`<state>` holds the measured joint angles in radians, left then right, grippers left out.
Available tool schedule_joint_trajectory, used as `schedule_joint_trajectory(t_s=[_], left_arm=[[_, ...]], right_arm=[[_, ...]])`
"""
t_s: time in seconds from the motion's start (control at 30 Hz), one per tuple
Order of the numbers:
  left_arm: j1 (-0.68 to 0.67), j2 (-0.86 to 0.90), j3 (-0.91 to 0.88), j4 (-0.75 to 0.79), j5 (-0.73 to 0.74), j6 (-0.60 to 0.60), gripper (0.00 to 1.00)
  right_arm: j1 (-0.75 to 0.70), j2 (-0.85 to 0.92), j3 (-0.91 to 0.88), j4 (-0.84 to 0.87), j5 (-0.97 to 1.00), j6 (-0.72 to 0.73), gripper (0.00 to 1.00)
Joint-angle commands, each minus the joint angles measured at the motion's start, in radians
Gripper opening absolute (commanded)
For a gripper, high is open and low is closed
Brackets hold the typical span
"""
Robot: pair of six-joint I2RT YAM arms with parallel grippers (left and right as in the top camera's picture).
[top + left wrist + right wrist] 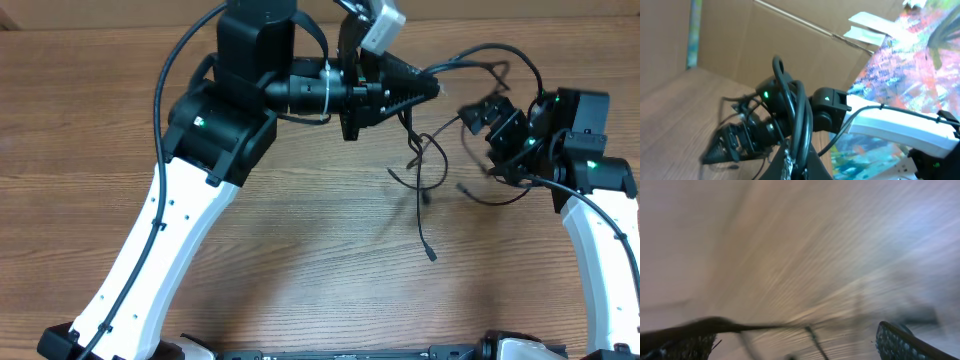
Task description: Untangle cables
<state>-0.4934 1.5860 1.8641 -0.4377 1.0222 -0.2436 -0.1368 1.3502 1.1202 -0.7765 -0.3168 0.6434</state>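
One wooden table (300, 250) spreads beneath two white arms. The left gripper (432, 90), raised, is pressed together on the cables (418, 170), which dangle tangled between the arms. The right gripper (490, 118) stands spread wide just beside them.

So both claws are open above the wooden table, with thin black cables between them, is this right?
Not both: the left claw is shut, closed to a point, as the overhead view shows. The right claw is open, above the wooden table, with the cables between them.
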Motion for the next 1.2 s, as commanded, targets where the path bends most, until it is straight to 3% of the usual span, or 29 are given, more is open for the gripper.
schedule_joint_trajectory(t_s=[0.0,0.2,0.53,0.7,0.73,0.77,0.93,1.03,1.17], left_arm=[[0.081,-0.056,0.018,0.05,0.04,-0.027,0.04],[0.225,-0.101,0.018,0.032,-0.11,-0.027,0.04],[0.29,-0.102,0.018,-0.264,-0.451,-0.027,0.05],[0.276,-0.098,0.018,-0.324,-0.453,-0.026,0.36],[0.276,-0.098,0.018,-0.333,-0.454,-0.026,0.53],[0.276,-0.098,0.018,-0.339,-0.454,-0.026,0.61],[0.276,-0.093,0.018,-0.356,-0.456,-0.003,0.61],[0.276,-0.087,0.018,-0.391,-0.523,-0.002,0.8],[0.276,-0.079,0.018,-0.473,-0.661,0.005,0.93]], right_arm=[[-0.001,-0.013,0.006,-0.096,0.32,-0.051,1.0],[-0.001,-0.013,0.006,-0.226,0.451,-0.055,1.0],[-0.001,-0.013,0.006,-0.241,0.235,-0.312,1.0],[-0.001,-0.013,0.006,-0.279,0.236,-0.313,1.0],[-0.001,-0.013,0.006,-0.293,0.235,-0.318,1.0],[-0.001,-0.013,0.006,-0.304,0.235,-0.327,1.0],[-0.001,-0.013,0.006,-0.385,0.225,-0.379,1.0],[-0.001,-0.013,0.006,-0.439,0.097,-0.491,1.0],[-0.001,-0.013,0.006,-0.476,-0.148,-0.623,1.0]])
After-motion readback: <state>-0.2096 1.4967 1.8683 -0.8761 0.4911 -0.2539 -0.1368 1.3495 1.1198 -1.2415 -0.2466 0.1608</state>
